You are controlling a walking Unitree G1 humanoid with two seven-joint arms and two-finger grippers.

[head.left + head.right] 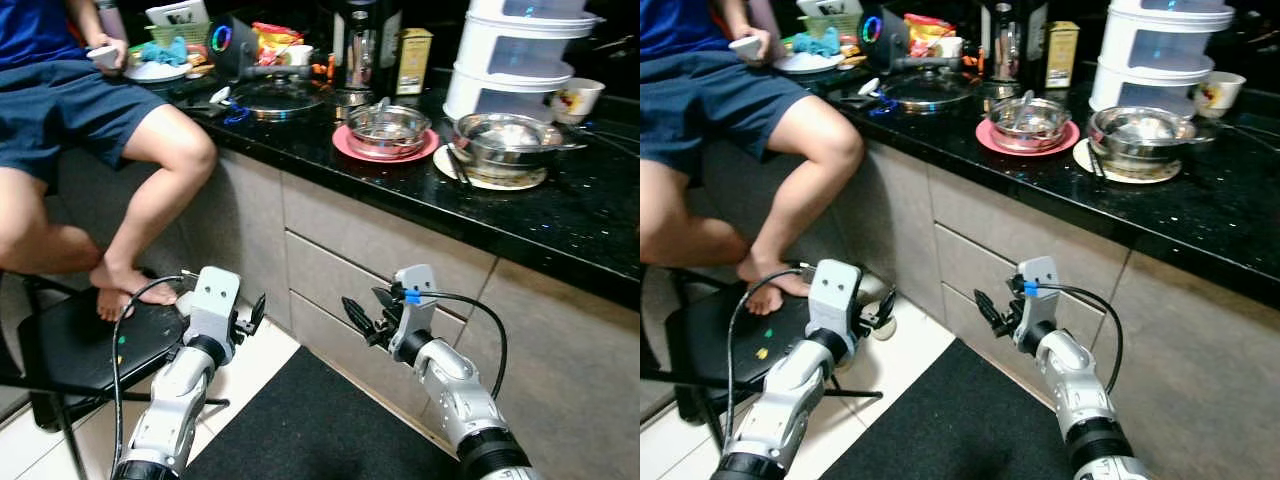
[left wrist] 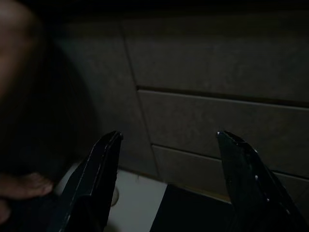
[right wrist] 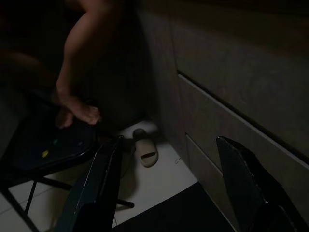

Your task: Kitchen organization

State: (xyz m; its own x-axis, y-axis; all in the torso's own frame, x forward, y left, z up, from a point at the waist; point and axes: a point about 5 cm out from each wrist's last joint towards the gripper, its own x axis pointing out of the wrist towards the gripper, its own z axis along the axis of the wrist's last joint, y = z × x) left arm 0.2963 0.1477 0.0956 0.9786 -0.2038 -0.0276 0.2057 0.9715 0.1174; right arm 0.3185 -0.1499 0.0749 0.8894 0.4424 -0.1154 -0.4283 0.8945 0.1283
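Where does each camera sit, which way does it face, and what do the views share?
Eye views: head, looking down at the black countertop; both arms, left gripper, right gripper.
Left wrist view: faces the drawer fronts; its open fingers.
Right wrist view: faces a slipper and the person's foot; open fingers.
Shared: drawer fronts.

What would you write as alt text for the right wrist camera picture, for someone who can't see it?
A dim shot along the right pincer, its two black fingers spread apart and holding nothing, near grey cabinet drawers. Beyond it, a person's bare foot rests on a black chair, and a pale slipper lies on the white floor.
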